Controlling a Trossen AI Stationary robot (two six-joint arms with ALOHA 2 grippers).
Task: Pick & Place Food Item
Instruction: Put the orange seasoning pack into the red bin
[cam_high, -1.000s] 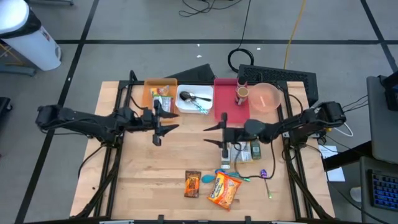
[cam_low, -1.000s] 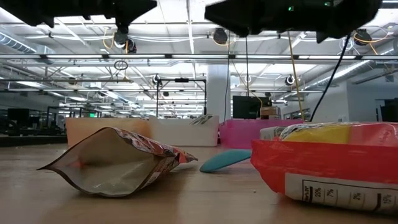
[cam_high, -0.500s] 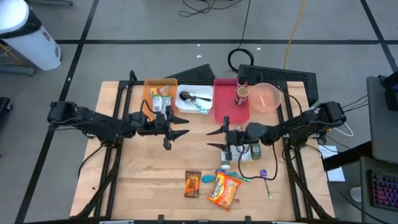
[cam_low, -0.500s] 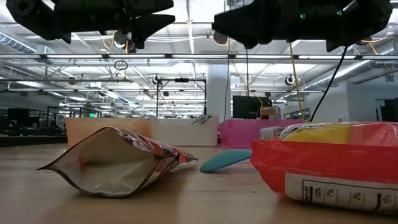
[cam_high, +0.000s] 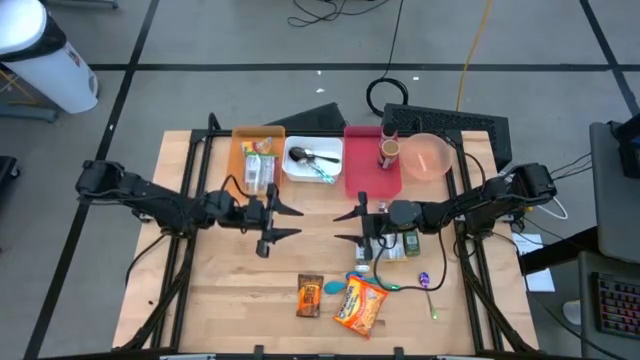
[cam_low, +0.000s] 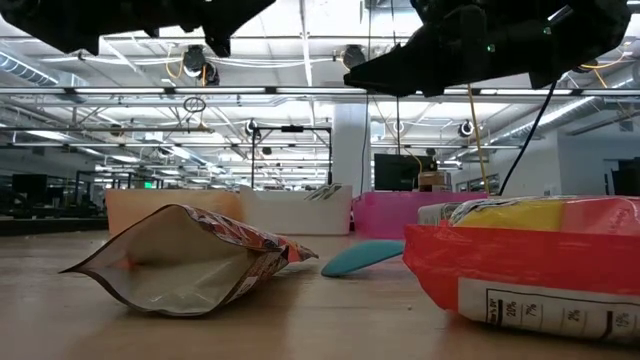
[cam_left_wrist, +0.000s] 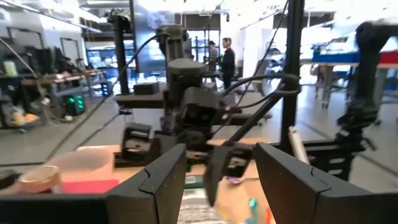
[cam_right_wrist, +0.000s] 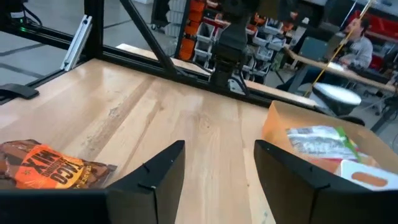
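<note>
Food packets lie near the table's front edge: a brown packet (cam_high: 310, 296), an orange snack bag (cam_high: 360, 308) and a teal piece (cam_high: 355, 285); another packet (cam_high: 392, 243) lies under my right arm. My left gripper (cam_high: 297, 222) hovers open over the table's middle, pointing right. My right gripper (cam_high: 338, 226) hovers open facing it, a short gap between them. Neither has anything between its fingers, as the wrist views show for the left gripper (cam_left_wrist: 219, 149) and the right gripper (cam_right_wrist: 219, 146). In the low view the brown pouch (cam_low: 190, 255) and a red and yellow bag (cam_low: 530, 262) rest flat on the wood.
Along the far edge stand an orange bin (cam_high: 240, 150) with packets, a white bin (cam_high: 313, 172) with a spoon, a pink tray (cam_high: 365, 170) with a cup (cam_high: 388, 152), and a pink bowl (cam_high: 428, 157). A purple lollipop (cam_high: 425, 280) lies at the front right. Bare wood shows at the front left.
My left gripper has moved toward the table's right and near edges, sinking a little, and now faces the right gripper closely. My right gripper has sunk slightly and tipped its fingers lower. Nothing on the table has moved.
</note>
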